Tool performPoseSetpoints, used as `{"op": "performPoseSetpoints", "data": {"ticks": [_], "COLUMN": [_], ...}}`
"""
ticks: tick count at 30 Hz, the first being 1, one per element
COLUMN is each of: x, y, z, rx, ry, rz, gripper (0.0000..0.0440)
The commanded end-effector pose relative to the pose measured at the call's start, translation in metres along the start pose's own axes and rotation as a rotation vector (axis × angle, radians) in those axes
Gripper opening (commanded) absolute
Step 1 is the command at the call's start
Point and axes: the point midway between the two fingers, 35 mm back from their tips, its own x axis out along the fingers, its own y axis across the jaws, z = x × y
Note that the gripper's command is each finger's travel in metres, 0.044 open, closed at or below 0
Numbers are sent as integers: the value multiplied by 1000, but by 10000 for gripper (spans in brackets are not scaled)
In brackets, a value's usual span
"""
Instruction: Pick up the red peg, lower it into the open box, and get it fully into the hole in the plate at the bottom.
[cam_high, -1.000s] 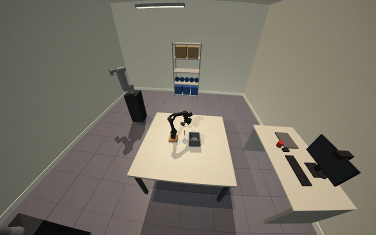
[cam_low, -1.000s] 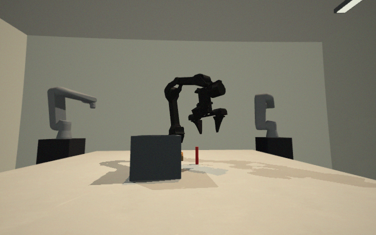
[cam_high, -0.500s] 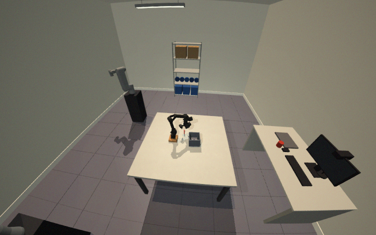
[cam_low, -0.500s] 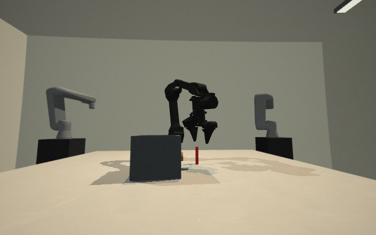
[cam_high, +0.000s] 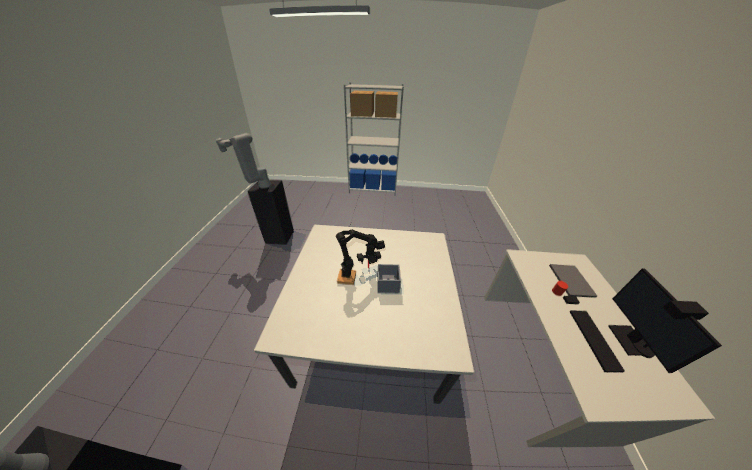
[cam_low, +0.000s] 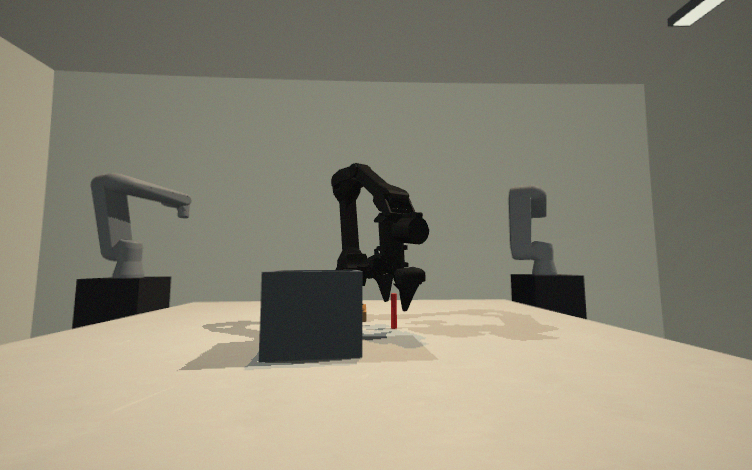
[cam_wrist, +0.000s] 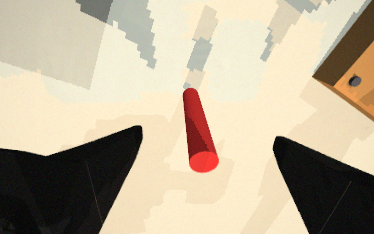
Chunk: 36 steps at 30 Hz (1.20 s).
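The red peg (cam_high: 368, 264) (cam_low: 393, 315) (cam_wrist: 199, 127) stands upright on the table, outside the box. My gripper (cam_low: 396, 305) (cam_wrist: 207, 137) is wide open and empty, pointing down. In the exterior view its fingertips are around the height of the peg's top. In the wrist view the peg shows in the gap between the fingers, touching neither. The open dark grey-blue box (cam_high: 389, 287) (cam_low: 311, 317) stands beside the peg, to its right in the top view. Something light grey shows at its bottom; the hole cannot be made out.
The arm's orange base (cam_high: 346, 278) (cam_low: 364, 312) (cam_wrist: 362, 75) is on the table, on the side of the peg away from the box. The box's walls rise from the white table (cam_high: 366, 338) (cam_low: 388, 415). Shadows of the arm and box fall across it.
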Motion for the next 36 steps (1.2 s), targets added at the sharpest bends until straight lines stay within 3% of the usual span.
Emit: {"op": "performPoseSetpoints", "data": {"ticks": [1,16,36], "x": [8,16,-64], "y": [1,14,40], "z": [2,3,-5], "rx": [19,5,-34], "ry": [1,28,112], "rz": [2,14,285], "gripper": [398,21,0]}}
